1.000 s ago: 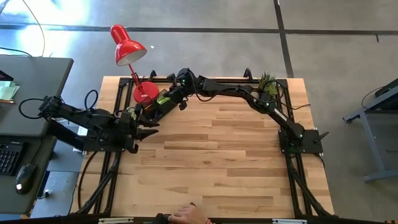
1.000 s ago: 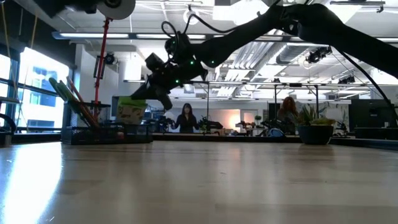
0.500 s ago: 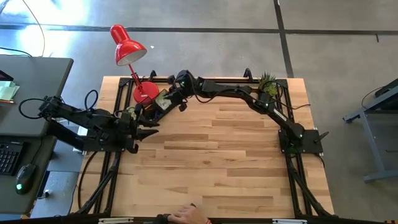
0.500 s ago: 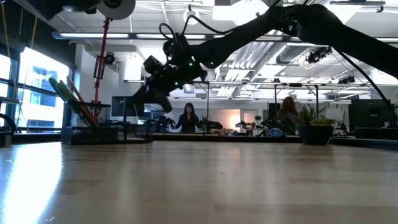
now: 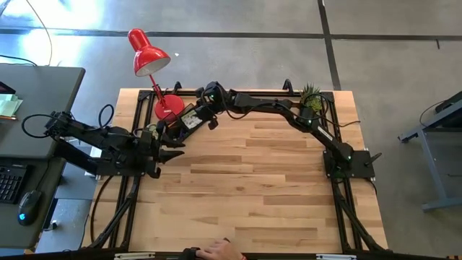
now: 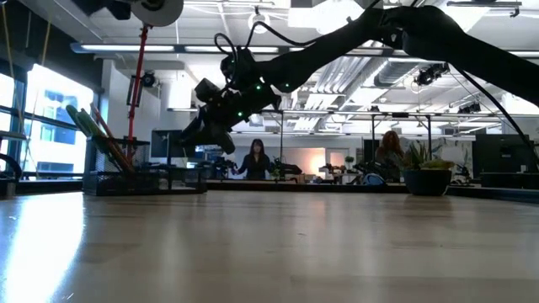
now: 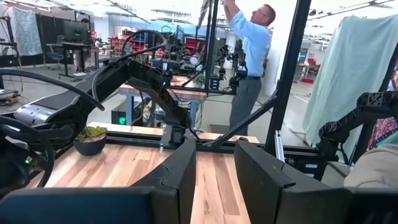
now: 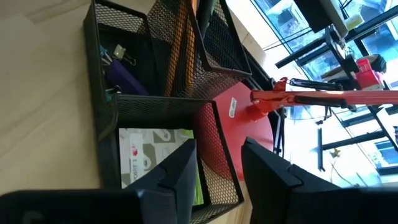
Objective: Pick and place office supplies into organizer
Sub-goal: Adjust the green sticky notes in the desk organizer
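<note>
Right gripper (image 8: 216, 163) hovers open and empty over the organizer (image 8: 101, 109), sticky-note pad (image 8: 155, 163) inside; left gripper (image 7: 214, 167) waits, parted, empty.

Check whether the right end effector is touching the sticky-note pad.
Apart. In the right wrist view the open right end effector hangs above the pad, which lies flat in the organizer.

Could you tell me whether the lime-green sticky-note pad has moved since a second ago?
Yes. The sticky-note pad has dropped from the right gripper into the organizer beside the red lamp base.
</note>
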You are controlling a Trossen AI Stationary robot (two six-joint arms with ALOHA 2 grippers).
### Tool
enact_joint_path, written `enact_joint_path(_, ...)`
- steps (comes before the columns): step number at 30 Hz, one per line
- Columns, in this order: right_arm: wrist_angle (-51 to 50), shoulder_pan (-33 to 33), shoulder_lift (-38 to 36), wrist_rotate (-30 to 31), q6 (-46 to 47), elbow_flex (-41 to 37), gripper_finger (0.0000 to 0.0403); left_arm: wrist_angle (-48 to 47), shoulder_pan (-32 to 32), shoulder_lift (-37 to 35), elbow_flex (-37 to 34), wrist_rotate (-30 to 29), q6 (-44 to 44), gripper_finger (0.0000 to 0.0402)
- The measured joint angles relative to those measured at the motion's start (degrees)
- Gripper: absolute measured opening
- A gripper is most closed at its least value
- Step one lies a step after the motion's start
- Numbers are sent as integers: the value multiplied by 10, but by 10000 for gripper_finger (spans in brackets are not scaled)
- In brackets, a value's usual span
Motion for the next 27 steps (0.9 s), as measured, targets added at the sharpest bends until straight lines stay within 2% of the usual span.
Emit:
enact_joint_path(7, -1, 9, 0, 16, 1, 0, 119, -4, 0, 0, 0, 0, 0, 97)
enact_joint_path(14, -22, 42, -1, 123, -11, 0, 118, -6, 0, 0, 0, 0, 0, 97)
enact_joint_path(21, -96, 58, -1, 106, -15, 0, 117, -6, 0, 0, 0, 0, 0, 97)
enact_joint_path(27, -133, 50, -1, 96, 33, 5, 117, -6, 0, 0, 0, -2, 0, 97)
